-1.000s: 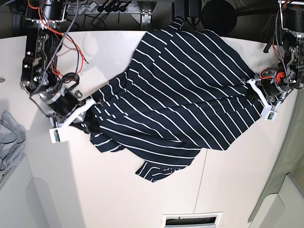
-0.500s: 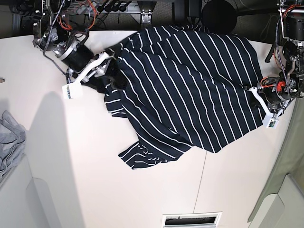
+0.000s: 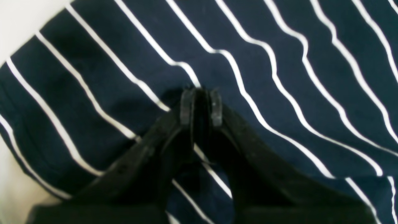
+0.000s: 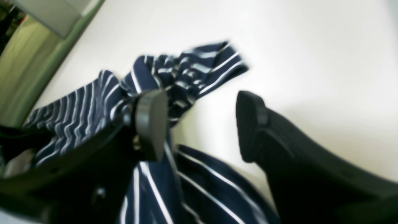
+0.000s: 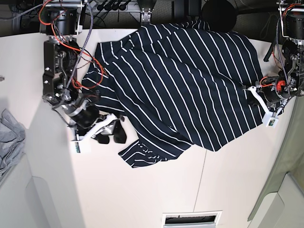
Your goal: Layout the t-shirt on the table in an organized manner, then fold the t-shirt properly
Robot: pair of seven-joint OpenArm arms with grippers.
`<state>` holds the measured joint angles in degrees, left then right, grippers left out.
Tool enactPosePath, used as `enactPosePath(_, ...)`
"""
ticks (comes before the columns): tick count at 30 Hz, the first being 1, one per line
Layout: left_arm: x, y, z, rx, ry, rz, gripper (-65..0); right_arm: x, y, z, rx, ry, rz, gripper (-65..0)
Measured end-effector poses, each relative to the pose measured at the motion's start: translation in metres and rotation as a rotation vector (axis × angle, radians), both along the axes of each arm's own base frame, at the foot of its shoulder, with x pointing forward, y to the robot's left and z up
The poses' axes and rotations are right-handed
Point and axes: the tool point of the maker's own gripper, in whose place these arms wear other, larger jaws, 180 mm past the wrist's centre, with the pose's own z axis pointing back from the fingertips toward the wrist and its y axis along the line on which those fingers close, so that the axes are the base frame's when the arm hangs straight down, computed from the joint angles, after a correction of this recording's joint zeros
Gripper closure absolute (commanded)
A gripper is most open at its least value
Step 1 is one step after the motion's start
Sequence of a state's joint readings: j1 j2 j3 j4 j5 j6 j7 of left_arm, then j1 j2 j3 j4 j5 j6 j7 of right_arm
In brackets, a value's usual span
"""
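Left gripper (image 3: 201, 107) pinches the t-shirt (image 5: 190, 80), tips half buried; right gripper (image 4: 199, 124) gapes empty.

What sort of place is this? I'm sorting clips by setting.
Probably a robotics lab bench, not a home: two arms with exposed wiring work a striped t-shirt on a bare cream table, power strips along its back edge.

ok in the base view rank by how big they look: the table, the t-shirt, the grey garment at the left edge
1. the table, by far the widest surface.
2. the t-shirt, spread over much of the table's upper half.
3. the grey garment, smallest as seen, though the frame's left edge cuts it off, so its full size is unsure.
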<state>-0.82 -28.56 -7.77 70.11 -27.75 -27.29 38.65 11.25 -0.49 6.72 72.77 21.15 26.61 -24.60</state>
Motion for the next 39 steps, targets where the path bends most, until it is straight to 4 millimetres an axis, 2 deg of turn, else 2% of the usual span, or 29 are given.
enactPosePath(3,0.0,0.0,0.0,0.0,0.002,0.0,-6.9,-0.01,0.035,-0.038,-0.009,0.115,0.11,-33.6)
enactPosePath(4,0.0,0.0,0.0,-0.001,0.002,0.001,-6.9,-0.016,0.044,-0.05,-0.02,0.15,0.142,-29.9)
enactPosePath(6,-0.001,-0.004,-0.002,-0.001,0.007,-0.011,-6.9,-0.025,0.062,-0.062,-0.028,0.184,0.193,-15.2)
enactPosePath(7,-0.002,-0.007,-0.004,-0.001,0.013,-0.023,-6.9,-0.028,0.071,-0.063,-0.018,0.182,0.204,-6.0)
enactPosePath(8,-0.003,-0.011,-0.006,-0.002,0.019,-0.035,-6.9,-0.029,0.079,-0.061,-0.005,0.176,0.211,0.0)
enactPosePath(11,-0.005,-0.025,-0.011,-0.004,0.033,-0.083,-6.9,-0.03,0.102,-0.044,0.057,0.141,0.237,0.0)
enactPosePath(15,-0.008,-0.048,-0.02,0.003,0.056,-0.168,-6.9,-0.022,0.132,0.014,0.149,0.016,0.262,0.0)
enactPosePath(17,-0.008,-0.059,-0.023,0.003,0.059,-0.204,-6.9,-0.026,0.148,0.047,0.179,-0.066,0.316,0.0)
enactPosePath(19,-0.008,-0.062,-0.024,0.01,0.057,-0.197,-6.9,-0.034,0.159,0.067,0.161,-0.131,0.36,0.0)
enactPosePath(21,-0.007,-0.062,-0.025,0.012,0.056,-0.189,-6.9,-0.049,0.175,0.071,0.093,-0.156,0.447,0.0)
enactPosePath(25,-0.007,-0.063,-0.025,0.01,0.056,-0.189,-6.9,-0.091,0.214,0.053,-0.038,-0.144,0.648,0.0)
enactPosePath(26,-0.007,-0.063,-0.025,0.009,0.055,-0.189,-6.9,-0.102,0.221,0.048,-0.065,-0.136,0.69,-1.0)
enactPosePath(28,-0.007,-0.063,-0.025,0.01,0.055,-0.19,-6.9,-0.12,0.23,0.038,-0.107,-0.13,0.754,-19.2)
enactPosePath(30,-0.006,-0.063,-0.024,0.011,0.053,-0.191,-6.9,-0.128,0.233,0.034,-0.14,-0.135,0.792,-33.1)
enactPosePath(31,-0.006,-0.063,-0.024,0.011,0.054,-0.191,-6.9,-0.129,0.235,0.034,-0.14,-0.137,0.798,-35.6)
enactPosePath(35,-0.006,-0.061,-0.023,-0.004,0.055,-0.182,-6.9,-0.125,0.232,0.035,-0.139,-0.139,0.785,-35.6)
enactPosePath(39,-0.005,-0.045,-0.009,-0.037,0.051,-0.15,-6.9,-0.103,0.213,0.035,-0.125,-0.12,0.694,-35.6)
